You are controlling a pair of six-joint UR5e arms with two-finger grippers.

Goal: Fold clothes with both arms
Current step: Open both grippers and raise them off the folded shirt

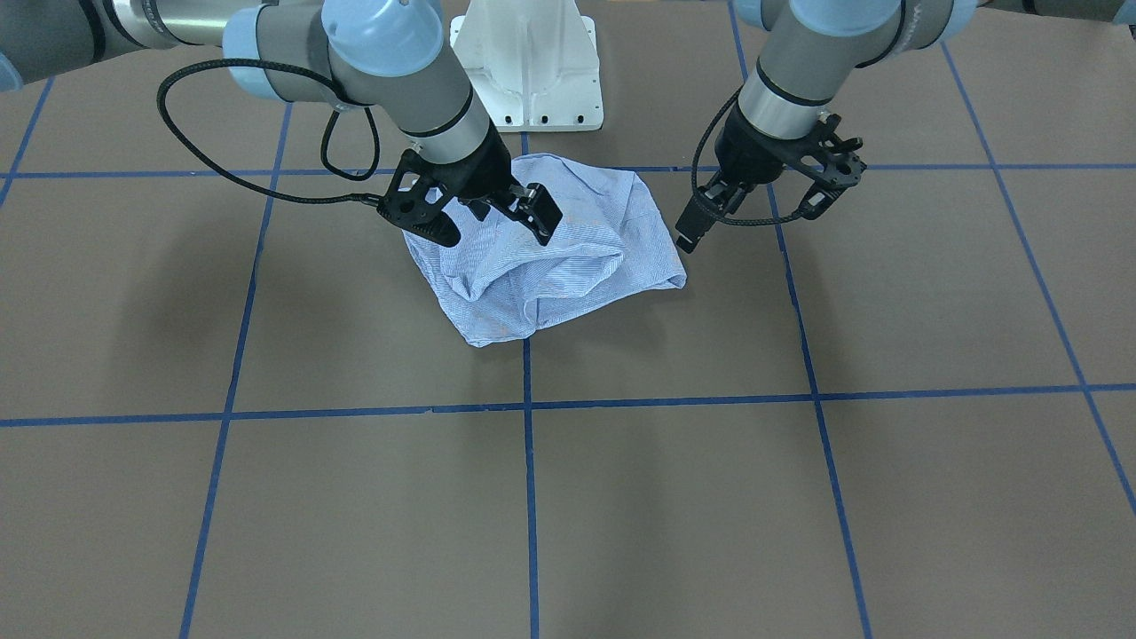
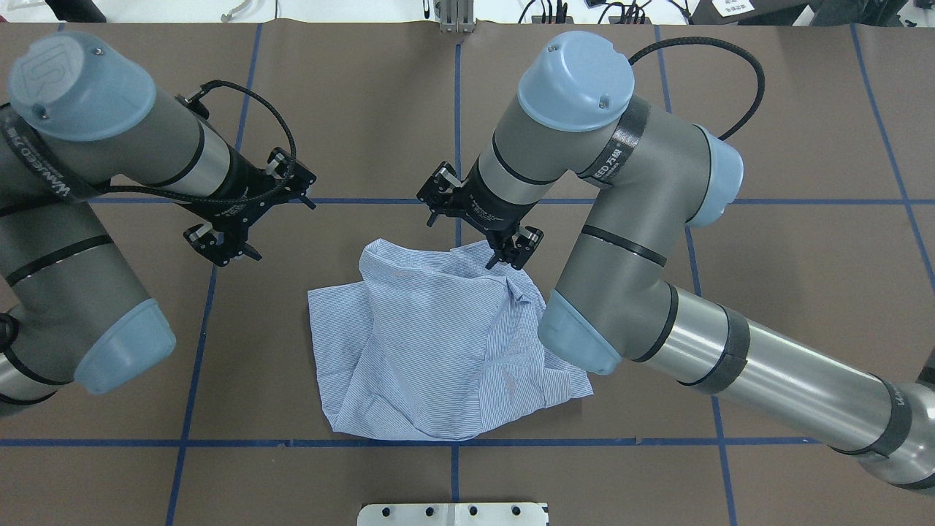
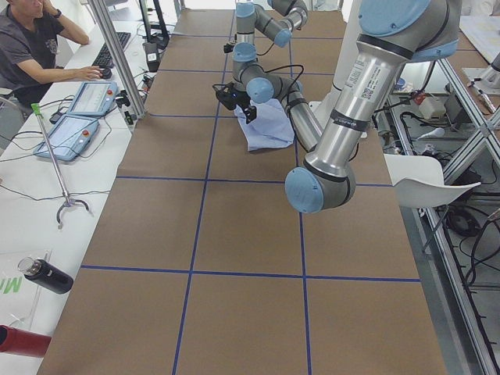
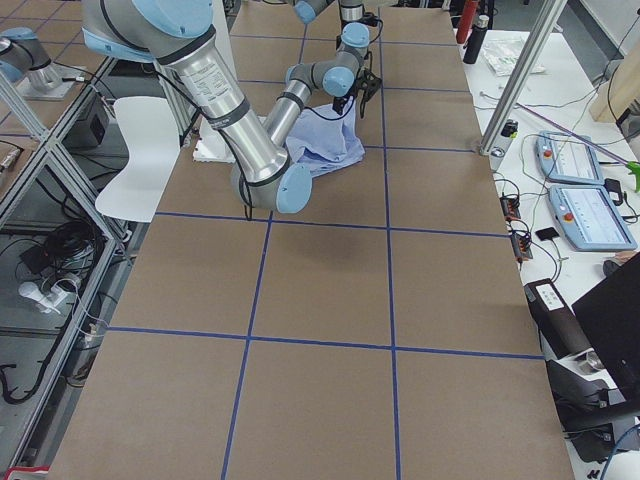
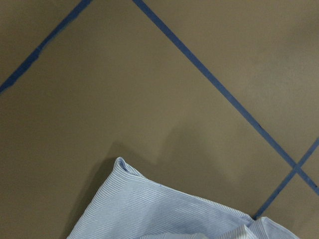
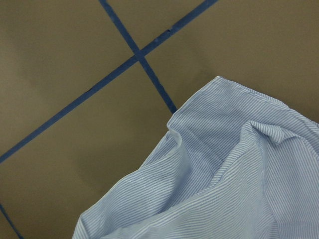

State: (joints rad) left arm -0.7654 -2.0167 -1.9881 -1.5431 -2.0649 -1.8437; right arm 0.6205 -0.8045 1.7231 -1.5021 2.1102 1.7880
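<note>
Although the striped shirt (image 2: 438, 351) lies gathered into a compact heap at the middle of the tabletop (image 2: 730, 109), no clean fold shows. Its edges are uneven, ridges and loose flaps cross the top, and the sleeves cannot be told apart. In the overhead view the right arm (image 2: 643, 190) hangs over the shirt's 1 o'clock corner, jaws spread wide, gripping nothing. The left arm (image 2: 146, 146) sits off the cloth at 10 o'clock over the bare brown surface, jaws likewise wide and empty. Judgement: roughly mid-task. The bulk is doubled over, but smoothing, squaring and at least one further fold appear left.
</note>
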